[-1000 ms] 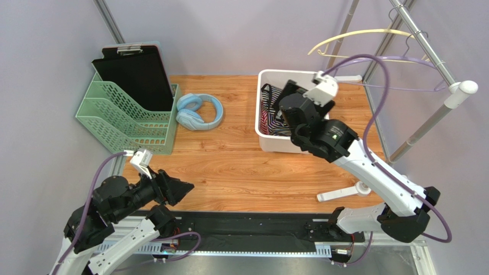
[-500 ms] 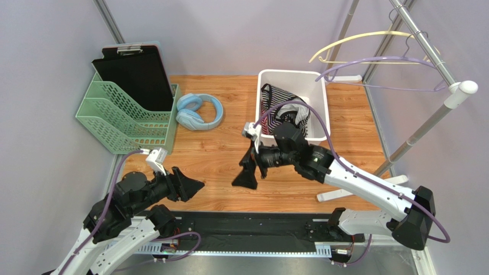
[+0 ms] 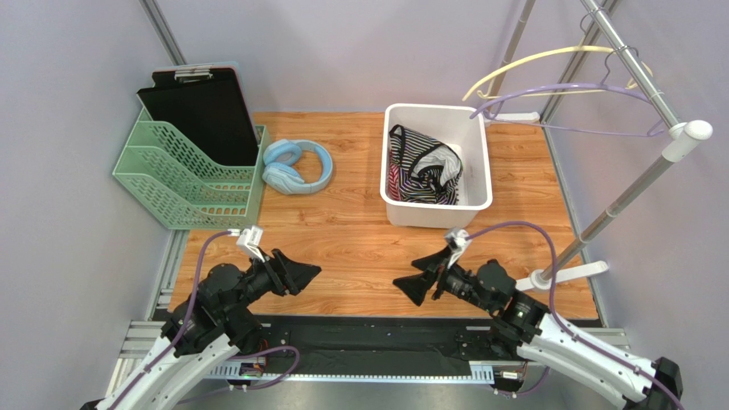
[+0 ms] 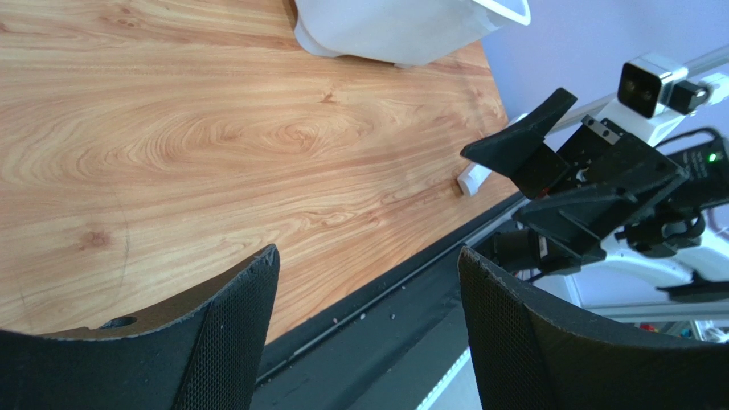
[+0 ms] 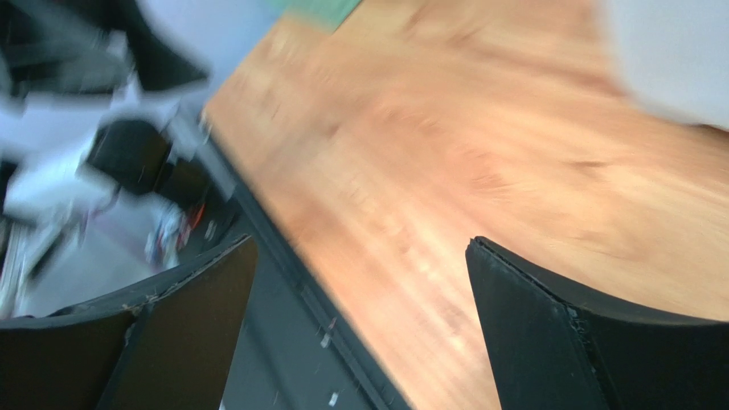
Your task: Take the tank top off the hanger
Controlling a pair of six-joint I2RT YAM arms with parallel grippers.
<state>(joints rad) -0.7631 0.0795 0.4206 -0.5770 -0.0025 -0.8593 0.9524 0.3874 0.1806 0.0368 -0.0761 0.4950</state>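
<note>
Striped tank top (image 3: pixel 421 165) sits in the white bin (image 3: pixel 482 175), well past both grippers' fingertips. Left gripper (image 3: pixel 308 275) and right gripper (image 3: pixel 407 274) are spread wide, holding nothing. Blurry wooden table (image 5: pixel 479 171) is probably under the right one.

The right claw (image 3: pixel 416 276) has pulled back from the white bin (image 3: pixel 428 215) to the counter (image 3: pixel 342 231) near edge, jaws apart, while the left claw (image 3: pixel 305 276) edges toward it
</note>
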